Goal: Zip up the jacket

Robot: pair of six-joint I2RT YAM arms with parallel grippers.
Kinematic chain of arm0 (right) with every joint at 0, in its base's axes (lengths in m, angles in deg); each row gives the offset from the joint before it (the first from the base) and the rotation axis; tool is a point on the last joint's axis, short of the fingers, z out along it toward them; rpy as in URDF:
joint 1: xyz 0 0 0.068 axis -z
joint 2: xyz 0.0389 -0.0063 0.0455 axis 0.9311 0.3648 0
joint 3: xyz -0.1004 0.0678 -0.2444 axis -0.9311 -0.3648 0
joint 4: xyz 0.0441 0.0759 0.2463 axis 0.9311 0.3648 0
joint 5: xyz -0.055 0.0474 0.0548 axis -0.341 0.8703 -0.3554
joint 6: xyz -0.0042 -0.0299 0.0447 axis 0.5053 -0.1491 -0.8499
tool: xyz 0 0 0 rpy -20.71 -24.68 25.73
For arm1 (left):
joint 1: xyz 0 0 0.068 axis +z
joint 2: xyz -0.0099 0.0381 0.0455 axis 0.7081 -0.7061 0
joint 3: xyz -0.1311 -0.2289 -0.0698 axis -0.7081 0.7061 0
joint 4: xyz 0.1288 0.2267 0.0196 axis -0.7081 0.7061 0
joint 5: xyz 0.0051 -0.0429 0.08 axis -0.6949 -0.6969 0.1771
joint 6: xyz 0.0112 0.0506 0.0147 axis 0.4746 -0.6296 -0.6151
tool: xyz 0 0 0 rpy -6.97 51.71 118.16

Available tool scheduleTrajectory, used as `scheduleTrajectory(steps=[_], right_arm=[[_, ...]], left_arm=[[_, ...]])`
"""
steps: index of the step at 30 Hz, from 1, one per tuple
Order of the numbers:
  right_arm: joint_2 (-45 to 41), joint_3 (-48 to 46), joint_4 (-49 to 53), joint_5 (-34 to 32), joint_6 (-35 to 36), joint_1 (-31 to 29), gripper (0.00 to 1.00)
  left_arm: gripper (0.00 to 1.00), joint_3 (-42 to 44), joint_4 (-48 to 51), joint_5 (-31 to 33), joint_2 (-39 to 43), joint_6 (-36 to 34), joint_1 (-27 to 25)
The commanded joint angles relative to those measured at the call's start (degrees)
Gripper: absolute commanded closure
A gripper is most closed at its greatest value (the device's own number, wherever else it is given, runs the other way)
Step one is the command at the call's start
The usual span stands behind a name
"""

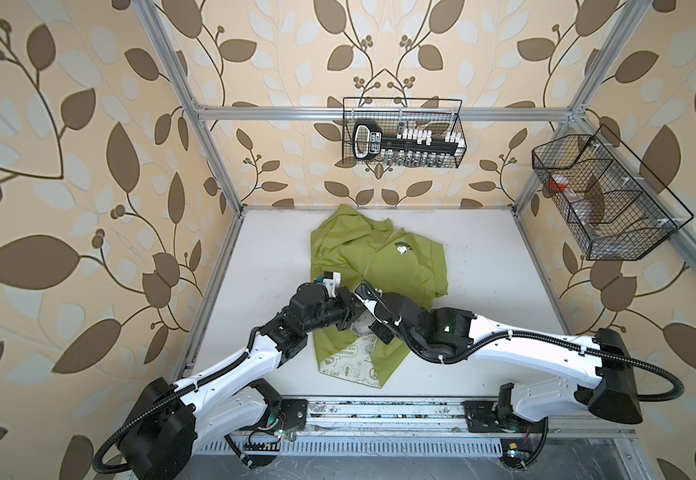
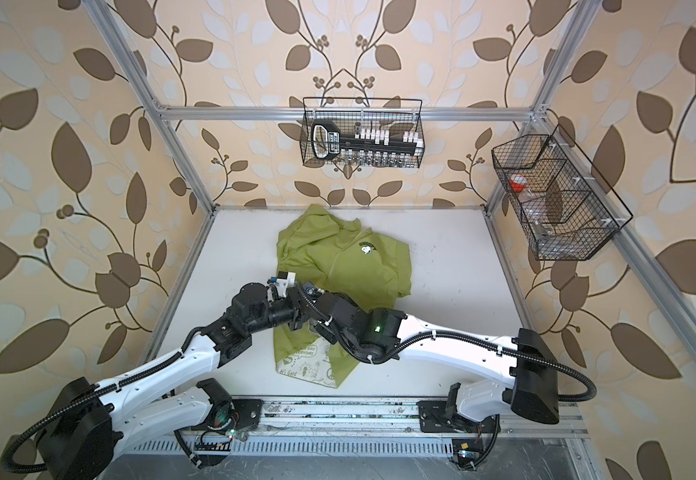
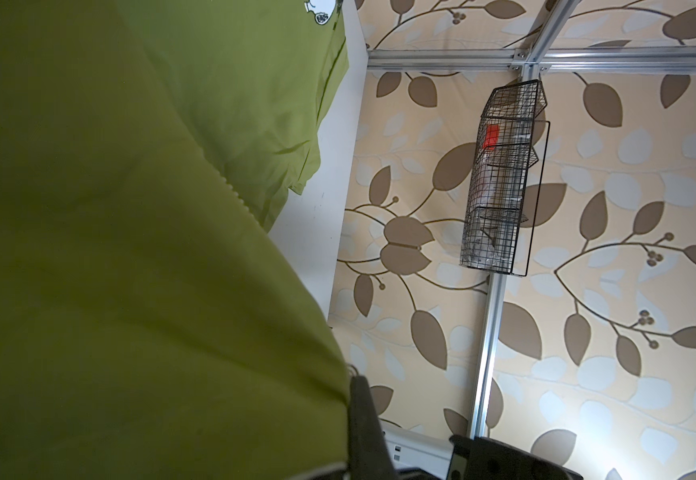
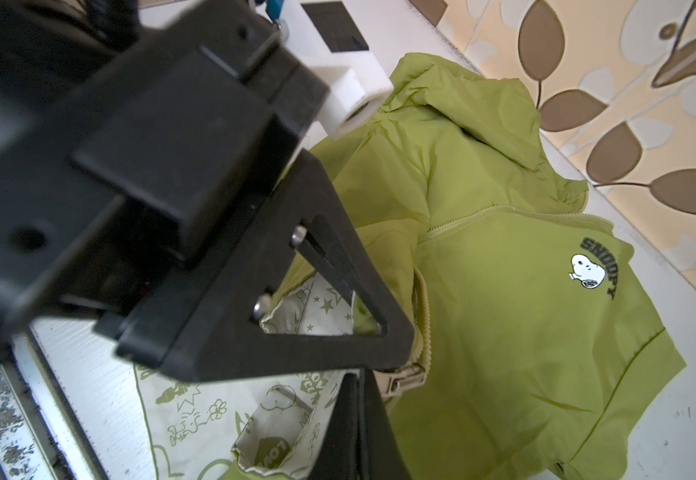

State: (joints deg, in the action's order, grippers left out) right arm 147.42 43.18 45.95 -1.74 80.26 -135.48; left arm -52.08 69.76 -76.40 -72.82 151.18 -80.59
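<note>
Right gripper [image 4: 367, 376] is clenched, its tips at the end of the pale pull [image 4: 406, 376]. It looks to be pinching that tab, though the contact is partly hidden. The left gripper [image 3: 352, 380] is clenched too, on a bunch of green jacket [image 1: 400, 270] fabric. In the right wrist view its tip sits at the teeth [image 4: 423, 316], just beside the pull. In both top views the two grippers meet over the middle of the jacket, which lies on the white table [image 1: 483, 291] with its hood [image 1: 338, 224] toward the far wall. At the near end the front is folded open and the printed lining [image 4: 196, 415] shows.

The step in hand, as I judge it, is the grasp: pull taken, fabric anchored, the zipping stroke not yet made. A bare row of teeth runs from the pull toward the hood, so most of the zipper seems left to close. The next move calls for drawing the pull along the teeth toward the hood while the left gripper holds the fabric taut against it. Whether both rows of teeth are engaged at the pull cannot be told.
</note>
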Motion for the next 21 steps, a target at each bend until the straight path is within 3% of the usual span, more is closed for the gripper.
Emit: scheduleTrajectory(steps=[1,21], right_arm=[[-0.68,-0.57,0.17,0.37,0.15,0.15,0.99],[-4.15,-1.78,-0.65,9.66,-3.0,6.07,1.0]], left_arm=[[1.0,-0.23,-3.07,-2.34,1.07,-0.21,0.19],[1.0,0.21,-2.45,-2.79,1.33,-0.59,0.24]])
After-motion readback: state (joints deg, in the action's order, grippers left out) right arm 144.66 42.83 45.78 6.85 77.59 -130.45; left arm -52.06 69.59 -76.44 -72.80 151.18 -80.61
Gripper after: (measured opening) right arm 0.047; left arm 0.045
